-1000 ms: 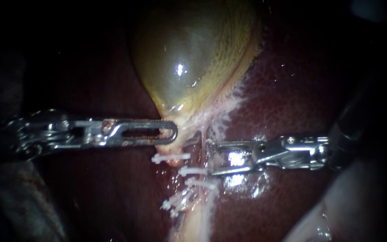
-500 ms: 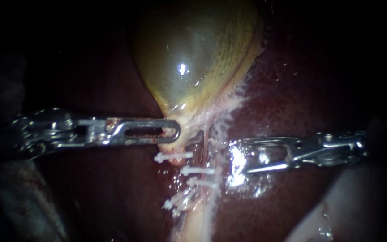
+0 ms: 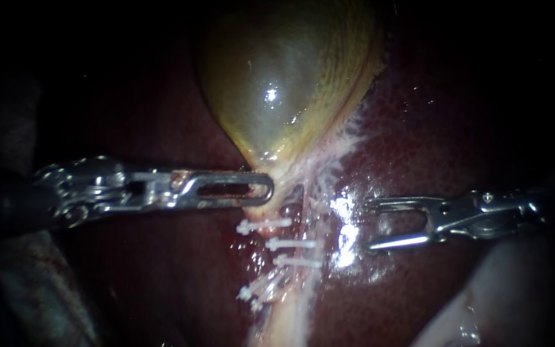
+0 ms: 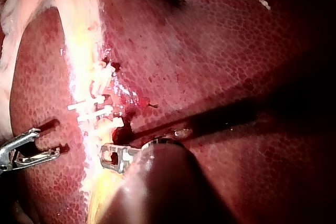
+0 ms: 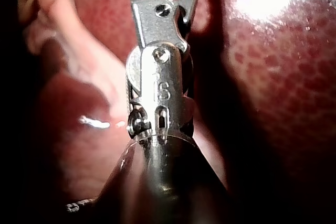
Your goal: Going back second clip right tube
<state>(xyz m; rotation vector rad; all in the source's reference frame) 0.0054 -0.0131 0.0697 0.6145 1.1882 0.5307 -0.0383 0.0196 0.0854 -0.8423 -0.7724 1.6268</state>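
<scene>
White clips (image 3: pixel 289 244) clamped crosswise on a pale tube (image 3: pixel 287 315), three stacked one under another, just at six o'clock from the narrow neck of the yellow-green gallbladder (image 3: pixel 284 83). A looser cluster (image 3: pixel 258 292) of further clips at seven o'clock from those, on the same pale strand. Not clear from here which tube each clip grips.

At three o'clock from the clips, near but not touching: right instrument (image 3: pixel 370 225), jaws spread wide apart and empty, lying over wet, glistening dark red liver (image 3: pixel 431 128).

At nine o'clock, left instrument (image 3: pixel 252 191), slotted jaws closed together and clamped on the neck of the gallbladder, just at twelve o'clock from the topmost clip.

From the left wrist camera: clips lined up across the pale band just ahead of the left instrument's tip, the right instrument's open jaws off to one side, clear of them.

From the right wrist camera: two jaws splayed ahead of the metal wrist joint, tips out of frame, liver beneath.
</scene>
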